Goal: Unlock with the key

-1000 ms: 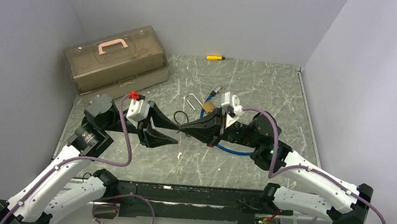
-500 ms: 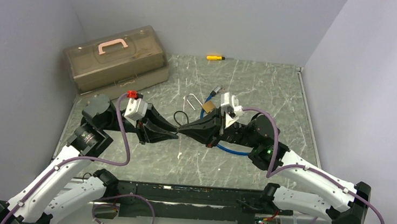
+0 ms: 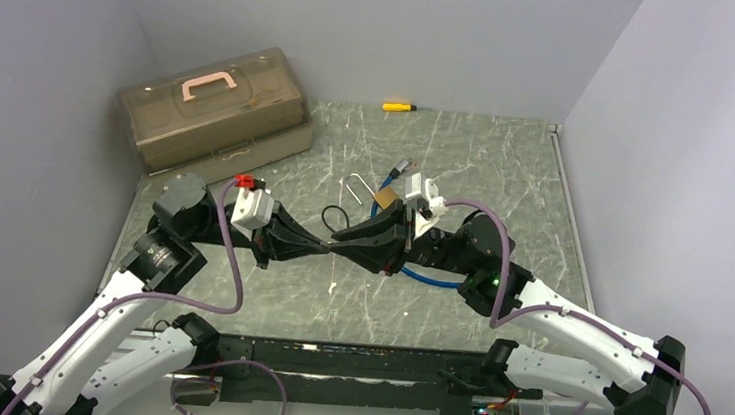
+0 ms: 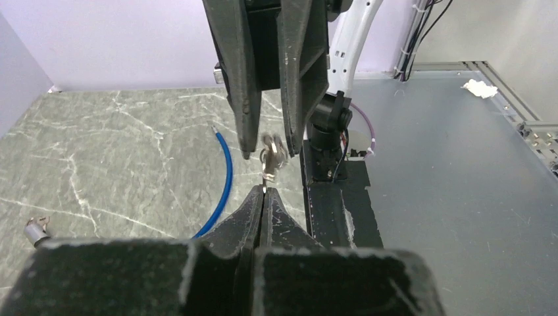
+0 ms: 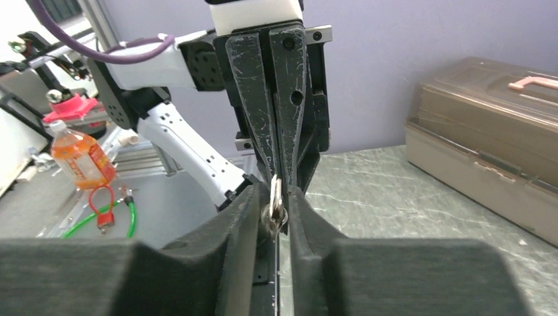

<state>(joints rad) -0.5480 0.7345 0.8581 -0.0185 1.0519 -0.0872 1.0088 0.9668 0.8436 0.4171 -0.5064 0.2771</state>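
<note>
two robot arms meet tip to tip above a green marbled table (image 3: 506, 180)
a translucent brown toolbox (image 3: 216, 109) sits far left; a blue cable (image 3: 433, 278) and brass padlock (image 3: 387, 198) lie behind the right gripper (image 5: 274, 194), jaws slightly parted around the small silver key (image 4: 268, 157); the left gripper (image 4: 263, 196) clamps its blade.

Count taken at table.
- Robot arms: two, left arm (image 3: 105, 313) and right arm (image 3: 584, 331).
- Grippers: two, left gripper (image 3: 323, 248) and right gripper (image 3: 338, 238).
- Key (image 4: 269, 153): one.
- Brass padlock (image 3: 387, 200): one.
- Steel U-loop (image 3: 356, 188): one. Attachment to padlock unclear.
- Toolbox (image 3: 213, 110), pink handle: one.
- Yellow screwdriver (image 3: 398, 106): one.
- Blue cable (image 3: 429, 279): one.
- Orange drink bottle (image 5: 81, 162), off table: one.
</note>
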